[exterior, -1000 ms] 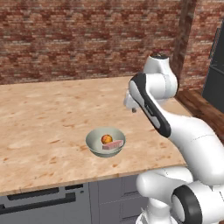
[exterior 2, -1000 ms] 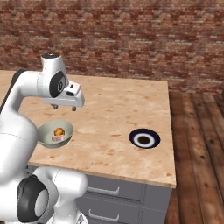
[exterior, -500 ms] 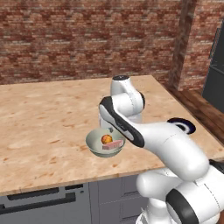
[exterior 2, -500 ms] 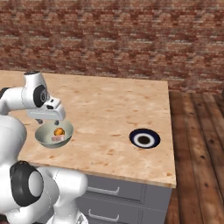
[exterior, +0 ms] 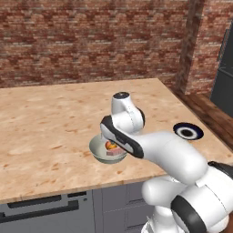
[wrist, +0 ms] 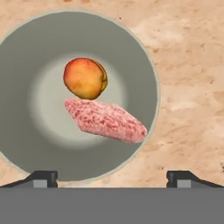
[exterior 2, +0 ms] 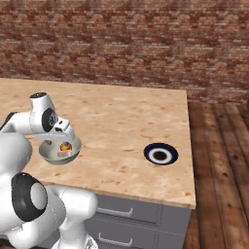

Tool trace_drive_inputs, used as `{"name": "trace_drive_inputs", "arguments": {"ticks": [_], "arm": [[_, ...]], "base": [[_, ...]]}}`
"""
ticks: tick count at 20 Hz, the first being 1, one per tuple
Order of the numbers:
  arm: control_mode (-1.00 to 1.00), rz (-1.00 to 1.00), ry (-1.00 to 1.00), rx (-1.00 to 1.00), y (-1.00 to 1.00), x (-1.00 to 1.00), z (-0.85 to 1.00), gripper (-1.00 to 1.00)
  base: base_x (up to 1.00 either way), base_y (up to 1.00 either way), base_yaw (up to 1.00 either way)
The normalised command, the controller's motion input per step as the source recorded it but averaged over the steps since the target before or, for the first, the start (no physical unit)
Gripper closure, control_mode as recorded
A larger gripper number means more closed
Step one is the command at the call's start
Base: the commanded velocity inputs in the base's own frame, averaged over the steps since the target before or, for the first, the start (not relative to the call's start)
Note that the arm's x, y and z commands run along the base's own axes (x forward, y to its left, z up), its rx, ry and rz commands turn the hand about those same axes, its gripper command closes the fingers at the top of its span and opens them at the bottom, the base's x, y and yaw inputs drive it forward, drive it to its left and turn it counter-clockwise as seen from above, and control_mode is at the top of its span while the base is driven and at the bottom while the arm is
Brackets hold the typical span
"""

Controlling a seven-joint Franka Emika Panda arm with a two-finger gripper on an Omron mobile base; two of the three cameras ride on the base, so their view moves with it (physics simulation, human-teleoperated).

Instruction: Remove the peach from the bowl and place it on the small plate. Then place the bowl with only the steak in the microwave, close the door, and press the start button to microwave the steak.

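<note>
Since the gripper has swung down over the bowl, fingers wide, holding nothing; peach, upper left, beside steak: pick pending.

Two base views from behind arm, left and right, angled down over wooden counter; both share bowl and small plate. Hand view straight down, close above bowl.

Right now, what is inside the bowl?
The bowl holds a peach and a steak, lying side by side and touching on its floor. In both base views the arm covers part of the bowl. The bowl's underside cannot be seen.
</note>
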Motion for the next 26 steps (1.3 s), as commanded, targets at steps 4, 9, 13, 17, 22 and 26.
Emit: {"name": "trace_drive_inputs", "arguments": {"ticks": [4, 9, 13, 17, 22, 26], "arm": [[-1.00, 0.00, -0.01, 0.00, 0.21, 0.38, -0.28, -1.00], [-1.00, -0.01, 0.00, -0.01, 0.29, 0.23, -0.20, -1.00], [-1.00, 0.00, 0.00, 0.00, 0.09, 0.16, -0.24, -1.00], [-1.00, 0.00, 0.00, 0.00, 0.04, 0.30, -0.21, -1.00], [-1.00, 0.00, 0.00, 0.00, 0.00, 0.25, -0.16, -1.00], [-1.00, 0.02, 0.00, 0.00, 0.00, 0.24, -0.15, -1.00]], "base": [[0.00, 0.00, 0.00], [0.00, 0.00, 0.00], [0.00, 0.00, 0.00], [0.00, 0.00, 0.00], [0.00, 0.00, 0.00], [0.00, 0.00, 0.00]]}}
